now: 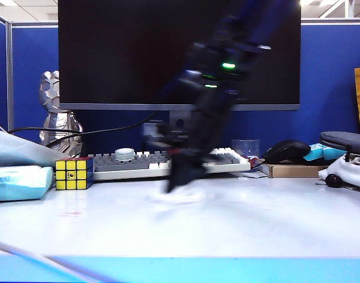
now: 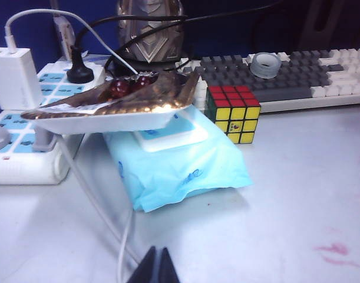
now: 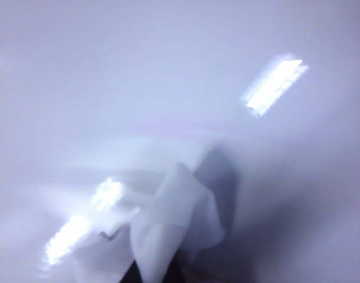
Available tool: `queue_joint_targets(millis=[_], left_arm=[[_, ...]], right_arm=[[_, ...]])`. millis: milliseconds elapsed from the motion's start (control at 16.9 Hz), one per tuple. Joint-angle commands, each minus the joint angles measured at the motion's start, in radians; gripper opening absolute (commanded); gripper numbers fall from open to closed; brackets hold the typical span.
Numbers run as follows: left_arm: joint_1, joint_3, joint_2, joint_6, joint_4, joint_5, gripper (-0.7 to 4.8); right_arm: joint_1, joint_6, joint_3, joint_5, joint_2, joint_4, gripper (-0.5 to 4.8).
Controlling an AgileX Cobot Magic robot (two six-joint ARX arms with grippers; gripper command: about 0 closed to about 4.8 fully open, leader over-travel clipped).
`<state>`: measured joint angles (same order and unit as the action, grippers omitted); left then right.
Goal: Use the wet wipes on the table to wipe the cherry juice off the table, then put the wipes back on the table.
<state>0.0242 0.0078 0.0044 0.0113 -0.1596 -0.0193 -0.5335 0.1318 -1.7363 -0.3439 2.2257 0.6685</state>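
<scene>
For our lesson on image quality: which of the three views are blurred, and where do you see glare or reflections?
Exterior view: the right end effector and its arm are smeared by motion over the wet wipes, while the colour cube stays sharp. Right wrist view: everything is soft, with bright lamp reflections on the table beside the wipes. Left wrist view: sharp, the left end effector dark.

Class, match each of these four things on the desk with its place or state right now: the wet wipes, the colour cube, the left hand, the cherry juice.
Things:
1. wet wipes
2. colour cube
3. left hand
4. cherry juice

Places or states:
A. shut, holding nothing, near the light-blue tissue pack
B. pink streaks on the table
C. pinched in the shut right hand, against the table
D. in front of the keyboard's end

Pairs: 1-C, 2-D, 3-A, 4-B
</scene>
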Motion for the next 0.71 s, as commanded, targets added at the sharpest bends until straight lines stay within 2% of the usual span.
queue_joint_targets(millis=[59, 118, 177, 354, 531, 709], left_arm=[[0.001, -0.002, -0.003, -0.008, -0.008, -0.007, 0.05], [0.001, -0.002, -0.003, -0.008, -0.008, -0.007, 0.05], [0.001, -0.002, -0.003, -0.008, -0.008, -0.007, 0.05], [0.001, -0.002, -0.003, -0.008, -0.008, -0.007, 0.05], [0.001, -0.002, -0.003, -0.008, -0.008, -0.007, 0.05], [0.001, -0.002, -0.003, -0.008, -0.008, -0.007, 0.05]], right_arm=[[-0.078, 0.033, 0.007, 0.144, 0.007, -0.005, -0.01], [-0.103, 0.024, 0.007, 0.267, 0.007, -0.042, -0.01], [-0.105, 0.019, 0.007, 0.334, 0.007, -0.068, -0.01], [-0.084, -0.026, -0.021, 0.456, 0.011, -0.104, -0.01], [-0.066, -0.025, -0.129, 0.407, 0.034, -0.084, -0.01], [-0.082, -0.023, -0.257, 0.152, 0.096, -0.013, -0.01]])
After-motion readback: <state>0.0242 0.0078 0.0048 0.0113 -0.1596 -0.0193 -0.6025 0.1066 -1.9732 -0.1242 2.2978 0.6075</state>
